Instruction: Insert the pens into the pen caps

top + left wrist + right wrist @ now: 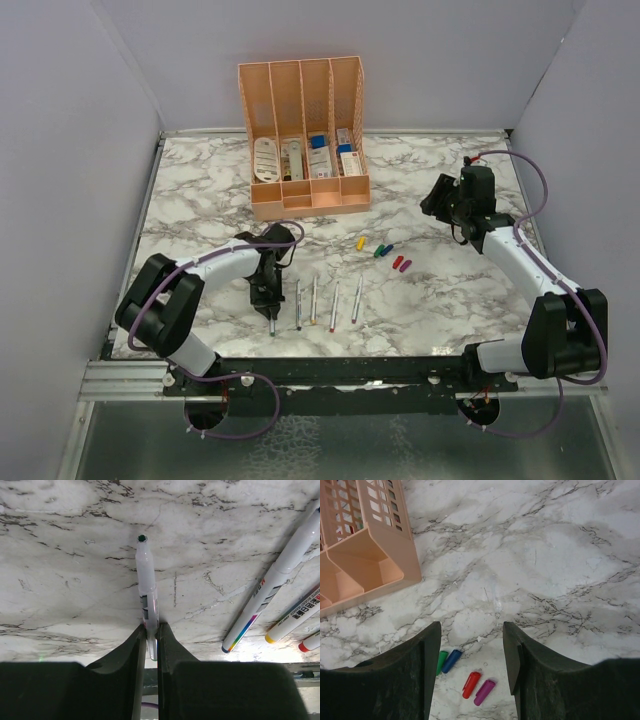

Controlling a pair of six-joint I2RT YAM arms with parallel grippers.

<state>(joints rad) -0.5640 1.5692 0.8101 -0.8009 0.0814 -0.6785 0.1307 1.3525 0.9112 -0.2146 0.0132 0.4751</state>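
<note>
My left gripper is shut on one grey-white pen with a dark green tip; the pen sticks out past the fingers, low over the marble table. Three more pens lie side by side to its right, and a fourth lies close beside it; three show in the left wrist view. The caps lie mid-table: yellow, green, blue, red, magenta. My right gripper is open and empty, raised behind the caps.
A peach organiser with stubby white and blue items stands at the back centre. Grey walls enclose the table on three sides. The near edge is a metal rail with both arm bases.
</note>
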